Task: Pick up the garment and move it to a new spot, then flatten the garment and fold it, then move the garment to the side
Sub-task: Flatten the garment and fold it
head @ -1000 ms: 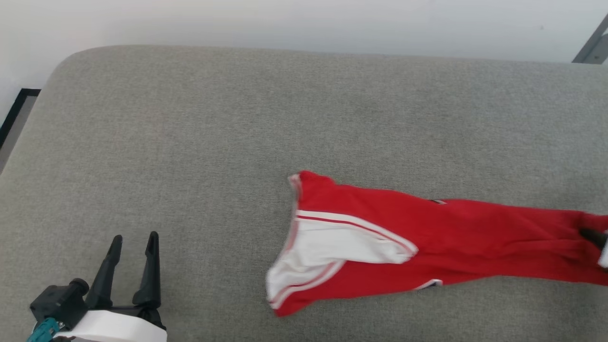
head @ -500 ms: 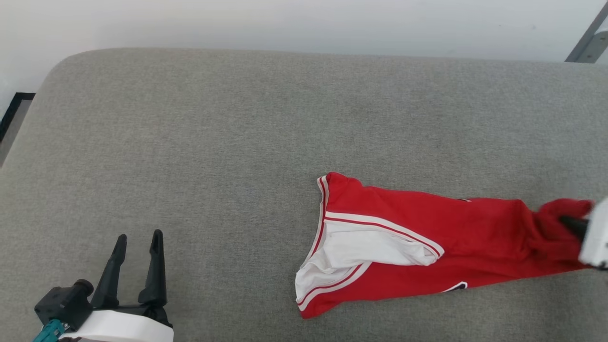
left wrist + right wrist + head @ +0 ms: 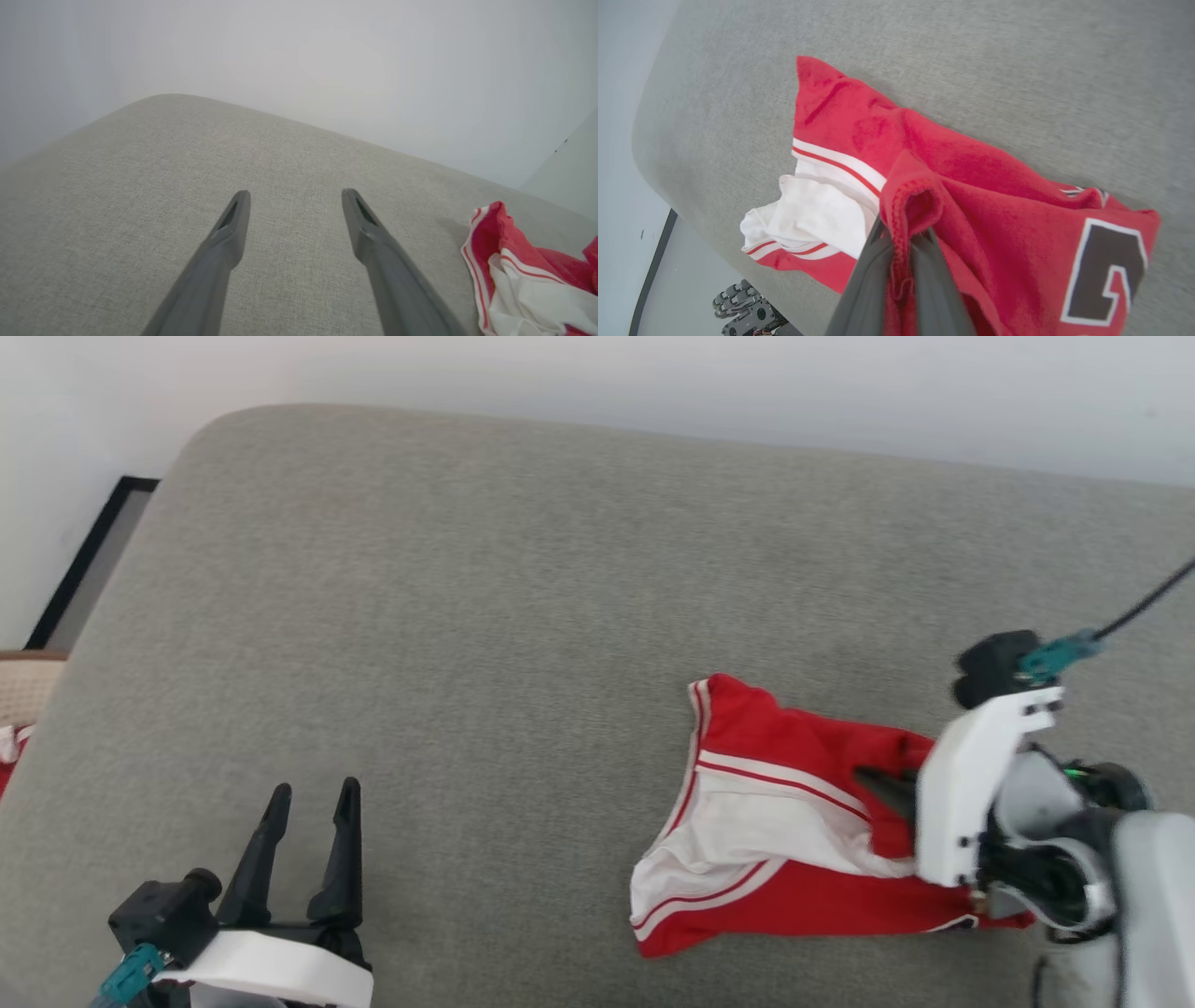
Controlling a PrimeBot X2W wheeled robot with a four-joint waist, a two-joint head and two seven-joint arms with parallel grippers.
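Note:
The garment (image 3: pixel 775 821), a red shirt with a white striped sleeve, lies bunched on the grey cushion at the right. My right gripper (image 3: pixel 882 784) points left over it, shut on a raised fold of its red cloth. The right wrist view shows that pinched fold at the right gripper (image 3: pixel 901 235), the garment (image 3: pixel 971 172) spread beyond it, and a black white-outlined number (image 3: pixel 1106 270) at the right. My left gripper (image 3: pixel 313 798) stands open at the lower left, well apart from the shirt. In the left wrist view the left gripper (image 3: pixel 294 196) holds nothing, with the garment (image 3: pixel 514 266) at the right edge.
The grey cushion (image 3: pixel 467 597) is wide, with a rounded far-left corner against a white wall. A black-framed panel (image 3: pixel 89 560) stands beyond its left edge, with a beige basket holding red and white cloth (image 3: pixel 19 709) below it. A dark mechanism (image 3: pixel 747 303) sits on the floor.
My right gripper has come left over the shirt with the red end in its grip, so the stretched-out cloth is now folded short. The head camera has shifted. The left gripper stays open.

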